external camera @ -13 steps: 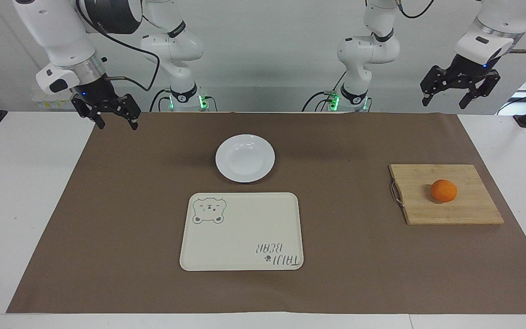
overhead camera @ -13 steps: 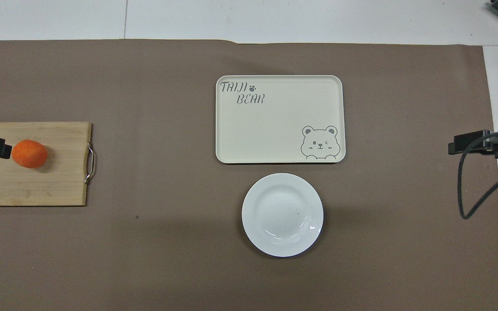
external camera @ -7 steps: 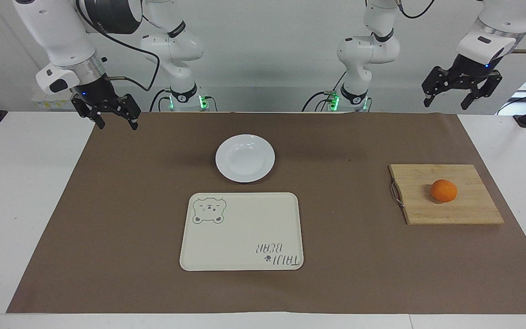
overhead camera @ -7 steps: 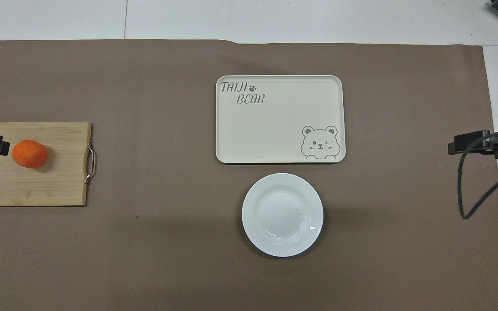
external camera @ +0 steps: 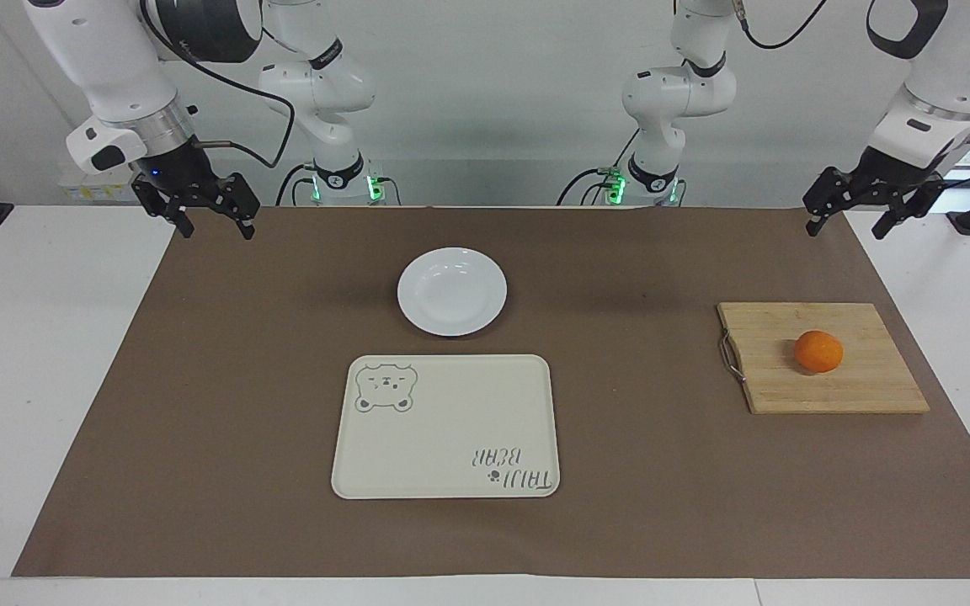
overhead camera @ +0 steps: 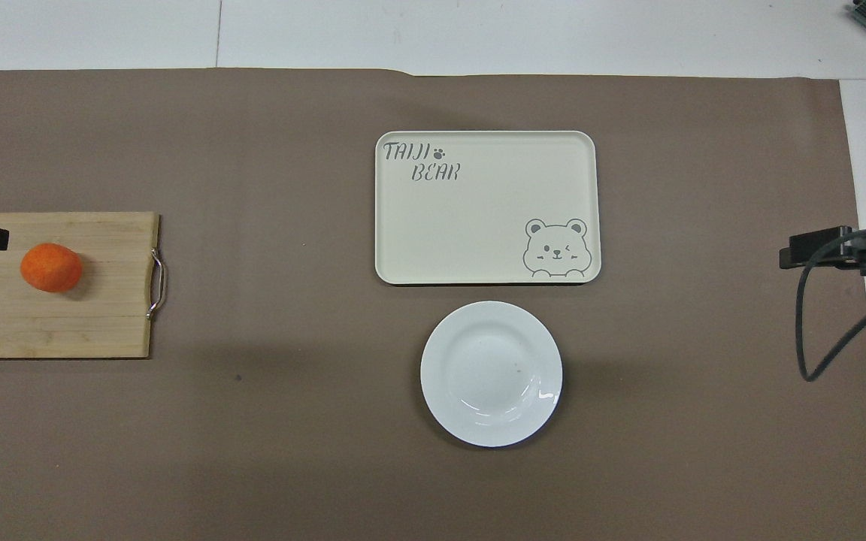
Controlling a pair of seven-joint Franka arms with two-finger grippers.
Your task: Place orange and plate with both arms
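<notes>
Left tool (external camera: 860, 216) hangs with fingers spread wide over the tabletop's (external camera: 30, 379) edge, holding nothing; right tool (external camera: 214, 217) is also wide and empty, waiting. Nearest the robots sits the plate (external camera: 451, 291) — glossy, stiff, probably slick and breakable, so I'd pinch its rim. Farther out, the orange (external camera: 818, 351) rests on a wooden cutting board (external camera: 864, 387) — light, round, likely to roll; grab across its middle. A cream plastic tray (external camera: 443, 429) lies farthest.

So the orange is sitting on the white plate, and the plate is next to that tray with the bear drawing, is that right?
Not quite. The orange sits on the wooden cutting board toward the left arm's end of the table, as the facing view shows. The white plate holds nothing. The rest is right: the plate lies beside the bear tray, nearer to the robots.
</notes>
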